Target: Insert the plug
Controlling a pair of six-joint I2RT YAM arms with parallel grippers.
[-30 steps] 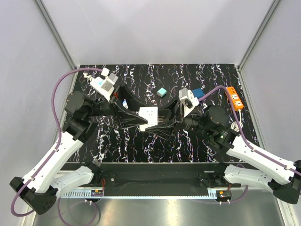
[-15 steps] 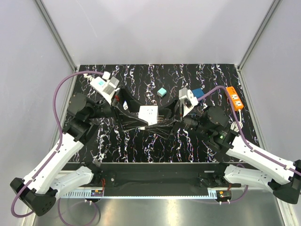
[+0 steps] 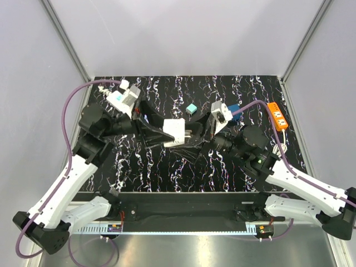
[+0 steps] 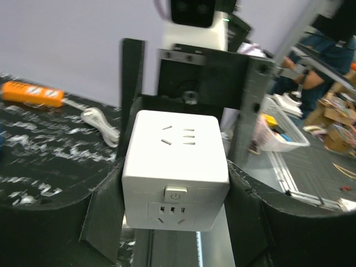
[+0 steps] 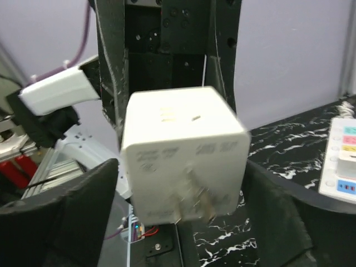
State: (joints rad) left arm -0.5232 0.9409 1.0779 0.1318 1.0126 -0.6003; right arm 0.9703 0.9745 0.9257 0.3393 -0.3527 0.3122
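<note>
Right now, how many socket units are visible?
3: a white plastic cube adapter in the left gripper, an orange power strip at the table's right edge, a white power strip with coloured switches at the far left corner; more may be hidden.

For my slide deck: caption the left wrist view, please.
Left hand grips a white cube power adapter, its button facing the camera.

Walls: pale lilac-grey panels, plain, matte; back (image 3: 183, 33), L (image 3: 33, 83), R (image 3: 328, 83).
Corner posts: aluminium profiles, back-L (image 3: 65, 39) & back-R (image 3: 305, 38), slanting in to the worktop's far corners.
Worktop: black marble-look w/ white + purplish veins (image 3: 167, 89); spans wall to wall.
Front edge: black rail (image 3: 183, 210); brushed metal sheet (image 3: 183, 250) below it.
Light: even, diffuse; soft shadows only.
Beyond encl. (L wrist view): blurred room; dark grey floor (image 4: 317, 167), cardboard boxes (image 4: 336, 111), white bin w/ clutter (image 4: 278, 133).
</note>
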